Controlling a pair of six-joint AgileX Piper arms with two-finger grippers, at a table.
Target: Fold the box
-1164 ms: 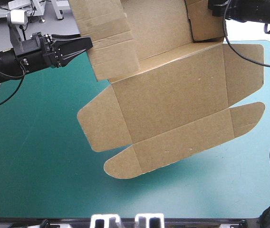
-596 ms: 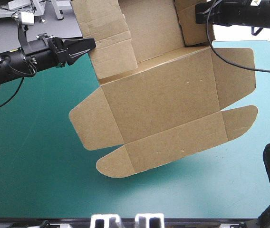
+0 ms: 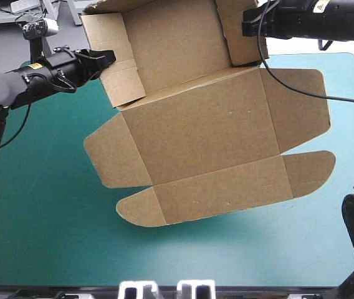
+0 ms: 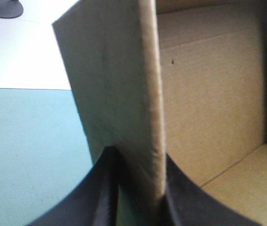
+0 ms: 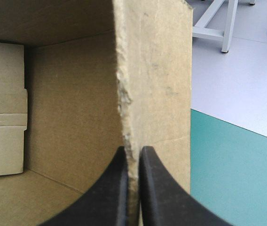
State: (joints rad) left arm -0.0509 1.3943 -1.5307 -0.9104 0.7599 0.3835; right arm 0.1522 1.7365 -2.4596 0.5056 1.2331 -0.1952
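**Position.** The box (image 3: 196, 137) is held up over the teal-green cover (image 3: 46, 212). Its tray end sits at the top centre of the high view. The flat lid panel and its rounded flaps hang down toward the frame's middle.

**Grips.** The left gripper (image 3: 107, 60), at the upper left, pinches the tray's left side wall. In its wrist view the board's edge stands between the black fingers (image 4: 104, 188). The right gripper (image 3: 250, 26), at the upper right, is clamped on the opposite wall, its fingers all but meeting on the ragged edge.

**Step in hand.** We judge the tray walls raised and the lid untouched, with both arms carrying the piece. The next move calls for both arms to travel together and set the base flat, or a wall may tear or spring out.

**Not verified.**
- The tray's far rim is cut off at the frame's top edge.
- We cannot tell whether the side walls are tucked.
- We cannot tell whether the lowest flap touches the cover.
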